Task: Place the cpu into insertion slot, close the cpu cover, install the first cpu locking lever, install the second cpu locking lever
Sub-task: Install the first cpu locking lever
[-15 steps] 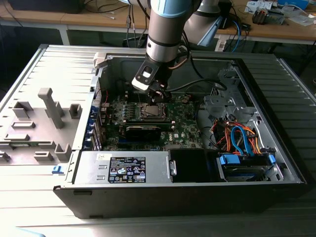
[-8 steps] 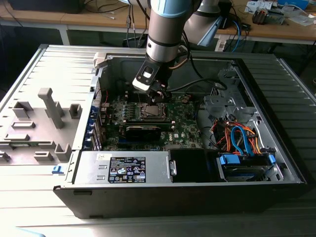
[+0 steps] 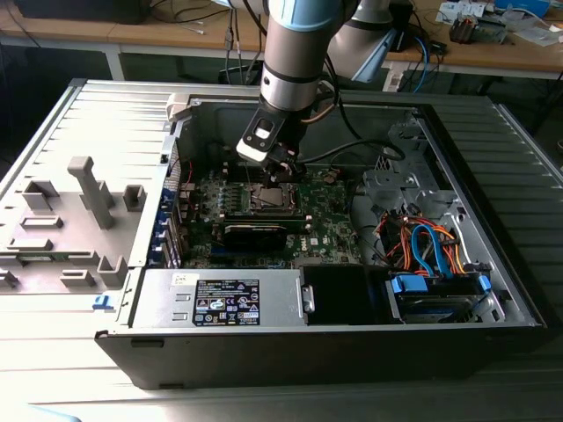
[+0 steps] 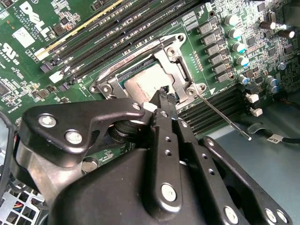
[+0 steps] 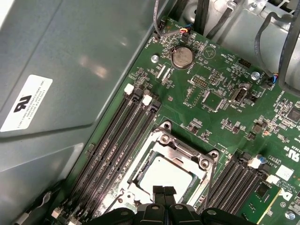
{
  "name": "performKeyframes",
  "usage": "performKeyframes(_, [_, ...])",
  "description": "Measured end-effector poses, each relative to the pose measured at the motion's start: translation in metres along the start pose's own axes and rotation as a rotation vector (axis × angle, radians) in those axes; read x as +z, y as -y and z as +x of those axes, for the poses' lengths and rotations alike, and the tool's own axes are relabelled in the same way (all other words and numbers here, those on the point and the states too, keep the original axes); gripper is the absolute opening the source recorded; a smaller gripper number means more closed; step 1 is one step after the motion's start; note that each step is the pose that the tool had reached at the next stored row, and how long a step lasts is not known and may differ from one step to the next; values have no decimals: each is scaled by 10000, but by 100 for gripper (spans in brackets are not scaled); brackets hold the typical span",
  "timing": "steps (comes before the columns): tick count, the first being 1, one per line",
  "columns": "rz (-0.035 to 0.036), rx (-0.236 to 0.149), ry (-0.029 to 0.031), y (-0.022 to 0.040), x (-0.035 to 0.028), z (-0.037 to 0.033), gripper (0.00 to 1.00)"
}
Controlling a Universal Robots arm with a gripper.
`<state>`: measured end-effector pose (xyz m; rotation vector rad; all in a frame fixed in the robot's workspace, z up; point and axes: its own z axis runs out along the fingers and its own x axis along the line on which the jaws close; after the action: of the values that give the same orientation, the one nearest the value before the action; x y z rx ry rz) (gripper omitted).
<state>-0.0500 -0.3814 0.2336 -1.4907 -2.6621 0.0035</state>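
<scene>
Cpu (image 5: 166, 176) seated in insertion slot (image 5: 165, 133), cpu cover (image 5: 185, 153) down; jaws pinched together, empty; 2 locking levers (image 4: 224, 117) loose.

My gripper (image 5: 163, 191) is matt black metal, its bolts bright and polished. The cpu (image 5: 166, 176) shows a dull, smooth, silvery-grey metal face; the cpu cover (image 5: 185, 149) is brighter bare metal with a slight sheen, and the thin levers are shiny wire. The green circuit board (image 5: 213, 119) looks lacquered and glossy, its long slots (image 5: 117, 140) black plastic. The case wall (image 5: 70, 56) is matt grey sheet metal bearing a white paper label (image 5: 26, 103)
</scene>
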Motion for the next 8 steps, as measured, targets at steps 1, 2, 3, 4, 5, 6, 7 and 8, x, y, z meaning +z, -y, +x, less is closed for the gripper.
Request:
performKeyframes(1, [2,-11,0,0,0,0,11])
performKeyframes(2, [3,-23,1,0,0,0,11])
performKeyframes(3, [3,-35,1,0,0,0,11])
performKeyframes(4, [4,-45,1,0,0,0,11])
performKeyframes(5, [4,-52,1,0,0,0,11])
performKeyframes(6, [5,-62,2,0,0,0,11])
performKeyframes(7, [5,-69,1,0,0,0,11])
performKeyframes(8, [7,-76,1,0,0,0,11])
